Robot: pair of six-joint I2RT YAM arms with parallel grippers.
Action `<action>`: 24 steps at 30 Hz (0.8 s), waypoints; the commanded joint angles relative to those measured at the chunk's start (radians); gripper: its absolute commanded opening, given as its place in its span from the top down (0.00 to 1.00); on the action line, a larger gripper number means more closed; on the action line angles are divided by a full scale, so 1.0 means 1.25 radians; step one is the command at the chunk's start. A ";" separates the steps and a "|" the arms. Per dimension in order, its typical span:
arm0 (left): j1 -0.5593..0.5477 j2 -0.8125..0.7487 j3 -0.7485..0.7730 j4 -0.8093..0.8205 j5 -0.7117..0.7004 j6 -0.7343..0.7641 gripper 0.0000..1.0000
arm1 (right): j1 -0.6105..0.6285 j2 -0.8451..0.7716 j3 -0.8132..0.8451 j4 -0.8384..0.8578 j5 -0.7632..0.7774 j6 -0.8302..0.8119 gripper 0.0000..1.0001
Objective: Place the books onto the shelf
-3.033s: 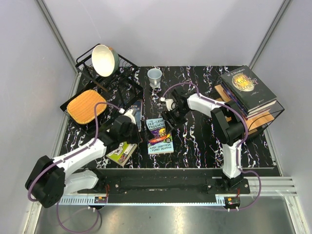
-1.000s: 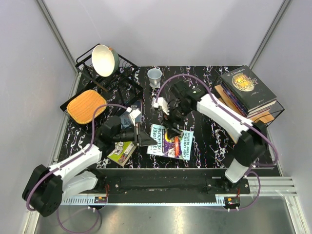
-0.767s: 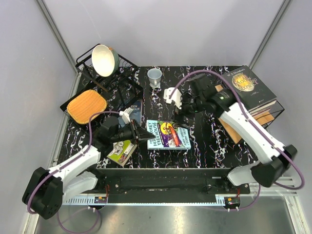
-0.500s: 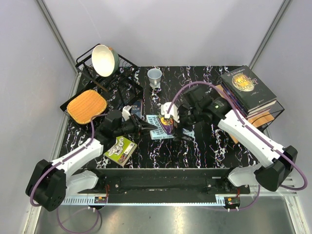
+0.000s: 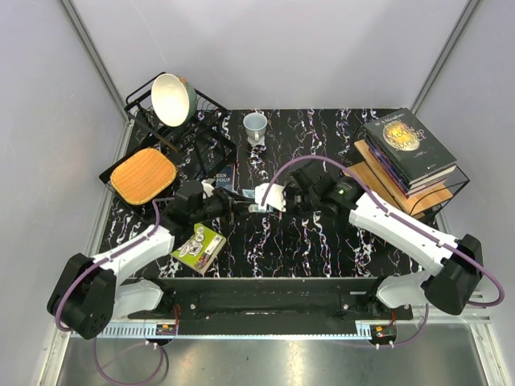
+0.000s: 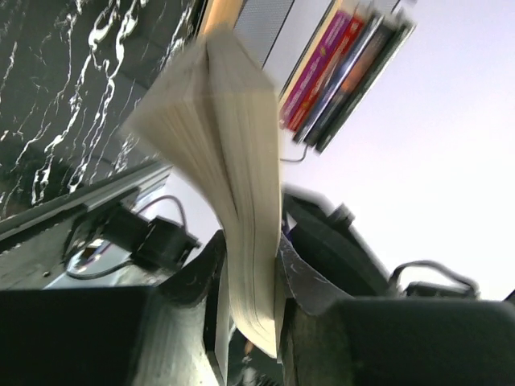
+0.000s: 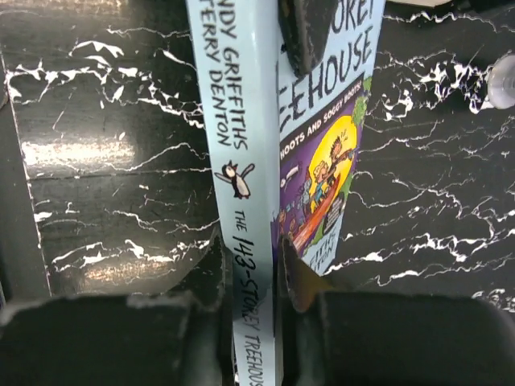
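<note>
A light-blue and purple paperback, the "Treehouse" book (image 5: 259,197), hangs on edge above the middle of the table between both arms. My left gripper (image 5: 238,206) is shut on its page edge (image 6: 233,161), and my right gripper (image 5: 278,198) is shut on its spine (image 7: 241,161). The left arm's finger (image 7: 306,32) shows at the far end of the cover in the right wrist view. The shelf (image 5: 420,199) stands at the right with a stack of books (image 5: 409,143) on top. A lime green book (image 5: 199,248) and a blue-grey book (image 5: 219,178) lie at the left.
A black wire dish rack (image 5: 211,149) holding a cream bowl (image 5: 174,98) stands at the back left. An orange-brown cutting board (image 5: 143,174) lies beside it, and a small grey cup (image 5: 255,126) sits at the back centre.
The Treehouse book went from lying flat to being held on edge off the table. My right gripper swung in from the right and shut on its spine; the left gripper closed on it too.
</note>
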 commanded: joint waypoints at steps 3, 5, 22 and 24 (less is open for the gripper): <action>0.044 -0.135 -0.059 0.102 0.017 0.099 0.38 | -0.079 -0.040 0.040 -0.012 0.050 0.069 1.00; 0.103 -0.196 -0.091 0.068 0.013 0.154 0.13 | -0.111 -0.058 0.040 -0.047 0.055 0.054 1.00; 0.214 -0.424 -0.065 -0.324 -0.004 0.605 0.01 | -0.283 -0.058 -0.087 0.029 0.479 0.059 1.00; 0.214 -0.424 -0.069 -0.322 -0.003 0.605 0.01 | -0.303 -0.047 -0.093 0.056 0.500 0.051 1.00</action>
